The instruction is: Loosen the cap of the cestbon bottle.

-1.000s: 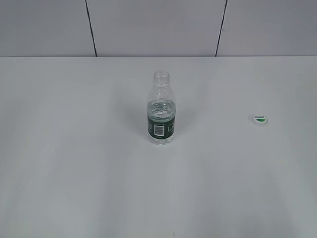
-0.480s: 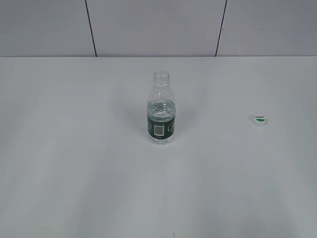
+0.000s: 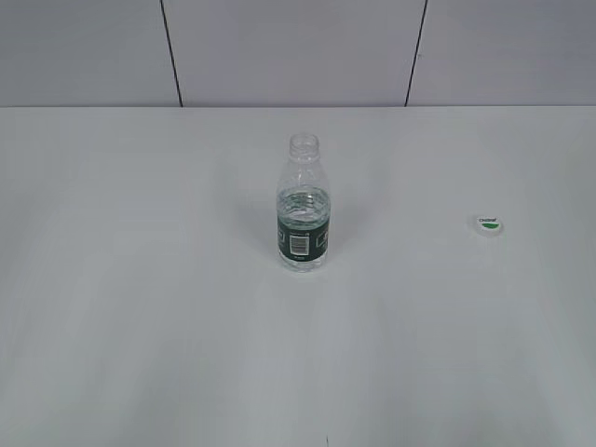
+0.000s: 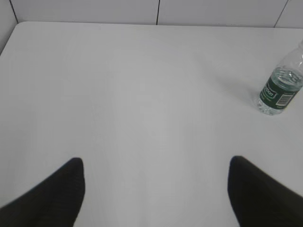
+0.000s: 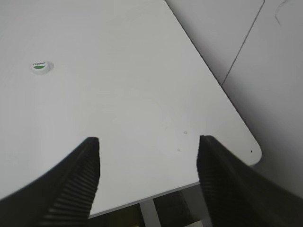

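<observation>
From the exterior view, the clear ribbed bottle [image 3: 304, 205] is standing upright mid-table [image 3: 140, 326], neck open, its round white cap [image 3: 487, 224] lying well apart to the right. The left wrist view is showing the left gripper [image 4: 156, 189] spread wide, holding nothing, bottle far right. The right wrist view is showing the right gripper [image 5: 149, 177] spread a little less wide near the table's rounded corner, cap far left.

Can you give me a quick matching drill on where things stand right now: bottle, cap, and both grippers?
Things:
1. bottle
2. cap
3. left gripper
4. right gripper

States:
A. open, over the table's near right corner
B. lying on the table, logo up, right of the bottle
C. upright mid-table, neck uncapped
D. open, over bare table left of the bottle

Pairs: 1-C, 2-B, 3-D, 4-A
</observation>
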### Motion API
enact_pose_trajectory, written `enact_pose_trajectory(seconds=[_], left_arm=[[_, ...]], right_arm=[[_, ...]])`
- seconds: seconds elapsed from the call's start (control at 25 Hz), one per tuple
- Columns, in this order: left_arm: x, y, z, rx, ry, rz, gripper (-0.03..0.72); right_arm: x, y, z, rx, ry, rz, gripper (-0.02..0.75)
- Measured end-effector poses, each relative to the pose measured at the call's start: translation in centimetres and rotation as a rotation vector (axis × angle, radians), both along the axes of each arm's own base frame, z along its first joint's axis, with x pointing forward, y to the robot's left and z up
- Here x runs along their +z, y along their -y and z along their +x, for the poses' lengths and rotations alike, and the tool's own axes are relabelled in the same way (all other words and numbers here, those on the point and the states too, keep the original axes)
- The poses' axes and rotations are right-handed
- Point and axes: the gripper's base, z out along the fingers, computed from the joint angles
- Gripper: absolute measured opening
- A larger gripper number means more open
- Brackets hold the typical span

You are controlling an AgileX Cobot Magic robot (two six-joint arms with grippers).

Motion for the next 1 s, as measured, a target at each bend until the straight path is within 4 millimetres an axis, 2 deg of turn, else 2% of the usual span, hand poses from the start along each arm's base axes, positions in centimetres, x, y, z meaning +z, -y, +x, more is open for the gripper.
enact_pose_trajectory(seconds=[0.6, 0.84, 1.0], left_arm=[[-0.01, 0.0, 0.0, 0.007, -0.002, -0.014, 0.564], [-0.01, 0.0, -0.01, 0.008, -0.002, -0.014, 0.564], [-0.01, 0.06, -0.07, 0.077, -0.002, -0.015, 0.564]], right_arm=[[0.0, 0.25, 0.33, 0.248, 0.0, -0.001, 0.494], [-0.05, -0.15, 0.33, 0.292, 0.0, 0.055, 0.494], [-0.05, -0.24, 0.32, 0.298, 0.0, 0.067, 0.494]])
